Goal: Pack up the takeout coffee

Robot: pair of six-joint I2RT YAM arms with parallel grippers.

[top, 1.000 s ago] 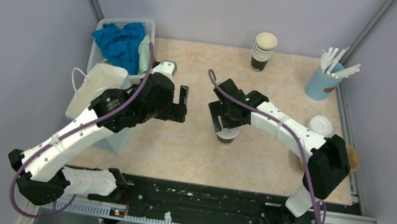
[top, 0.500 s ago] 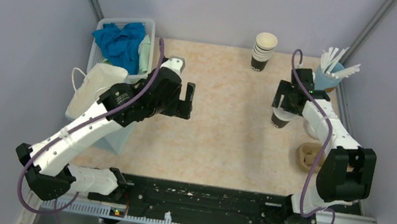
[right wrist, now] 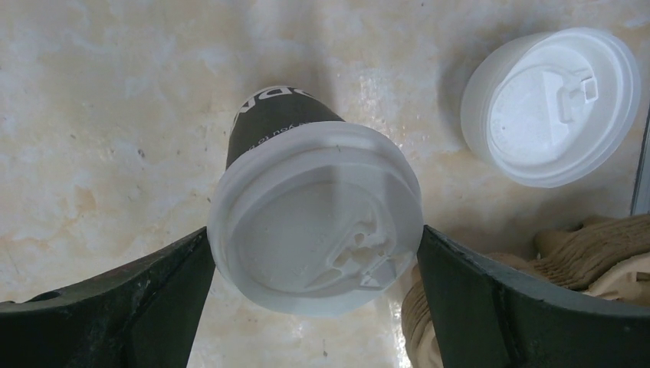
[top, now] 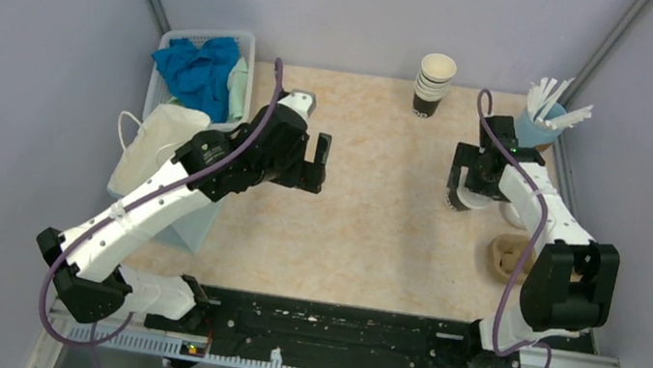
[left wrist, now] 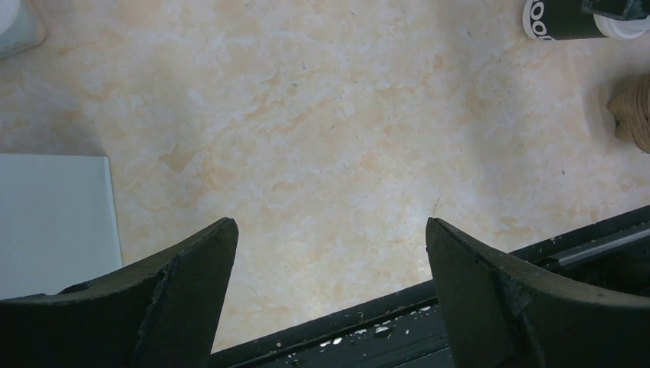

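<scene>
The biggest change on the beige marbled worktop [top: 363, 238] belongs to the right arm [top: 535, 201]. A second ago it hung over the middle with the cup in its jaws. Now it is drawn back to the far right, near the light blue tumbler [top: 530, 136] of white straws. The left arm [top: 164, 199] has shifted less, swinging a little toward the centre and away from the white paper carrier bag [top: 158, 144] at the left edge. The left end effector [left wrist: 328, 230] gapes fully, with only bare worktop between its jaws.

The takeout coffee [right wrist: 314, 222], a small dark brown paper cup under a round white plastic sip lid, now leans to the right between the right end effector's fingers at the far right. A loose white plastic lid [right wrist: 548, 107] lies just beside it, and a tan knitted-looking bundle [right wrist: 590, 253] sits near.

The right end effector [top: 477, 179] has widened in the last half second. Its jaws now spread as wide as the left one's, and its dark fingers [right wrist: 153, 307] stand just beside the lid's rim on either side. We cannot tell whether they still brush the rim, but the cup is tilted, with its lid still between them.

For the task, we read this as a set-down and not as packing. The coffee is lidded and still between the right jaws, but it is well apart from the carrier bag and farther from it than before. Getting it into that bag is still to do, and with both end effectors open either arm would have to grasp the cup afresh.
</scene>
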